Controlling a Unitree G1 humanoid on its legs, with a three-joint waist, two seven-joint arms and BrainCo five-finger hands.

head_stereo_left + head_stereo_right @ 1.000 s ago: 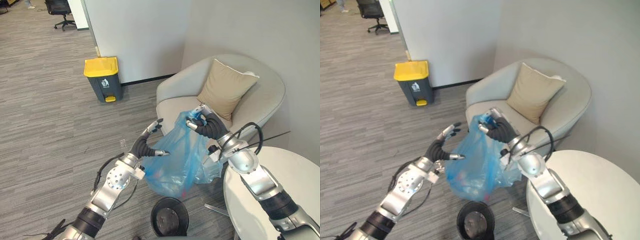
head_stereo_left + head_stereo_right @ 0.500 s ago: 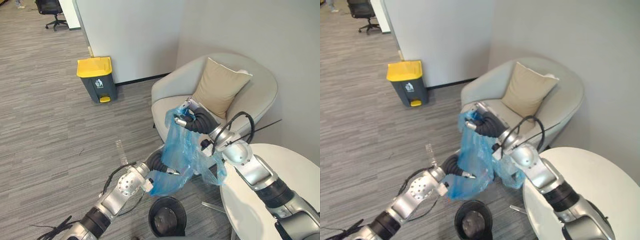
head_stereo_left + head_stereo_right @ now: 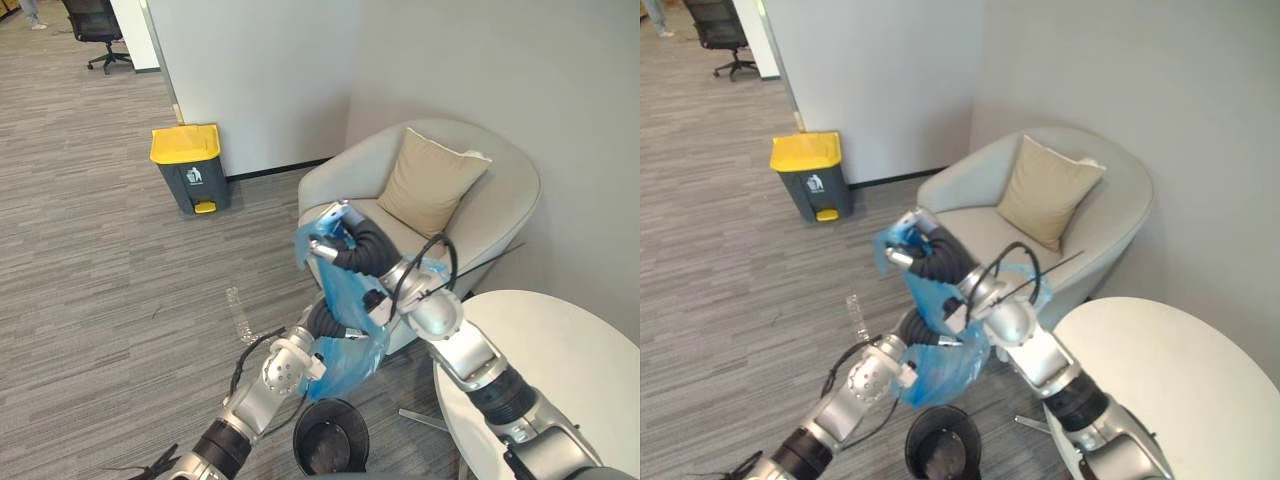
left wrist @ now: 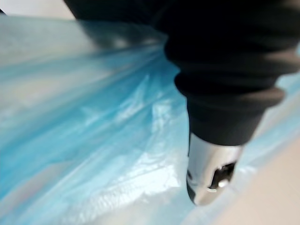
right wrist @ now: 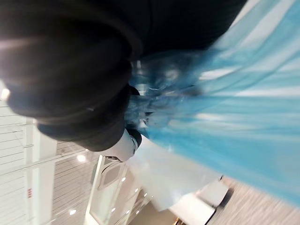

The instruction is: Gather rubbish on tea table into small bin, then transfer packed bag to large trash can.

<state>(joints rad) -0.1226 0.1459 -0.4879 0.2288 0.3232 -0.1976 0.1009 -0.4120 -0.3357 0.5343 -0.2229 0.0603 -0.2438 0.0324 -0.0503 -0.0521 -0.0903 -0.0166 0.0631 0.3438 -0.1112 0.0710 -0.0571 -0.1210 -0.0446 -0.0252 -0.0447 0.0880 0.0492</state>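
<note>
The bag (image 3: 350, 360), of thin blue plastic, is held up in the air to the left of the table (image 3: 560, 360) and just above the bin (image 3: 362, 432), free of it. Its bunched neck is grasped by the right hand (image 3: 350, 240), whose fingers are clenched round it in front of the chair (image 3: 510, 190). The bag's lower part is met from the left by the left hand (image 3: 322, 318). That hand's fingers are hidden behind the plastic, so it cannot be told whether they grip or only steady it. In the left wrist view blue plastic is seen close against the hand.

The 1st part of the task is judged to be done. No rubbish is seen on the part of the table that shows, the bag has been lifted out of the bin, and the bin is seen black and unlined. What is inside the bag cannot be made out.

The 2nd part is judged to be barely begun. The can (image 3: 190, 175), grey with a yellow lid, stands far to the left by the wall, well apart from the bag, and its lid is shut. The bag remains to be carried there, the lid to be raised, and the bag to be dropped in.
</note>
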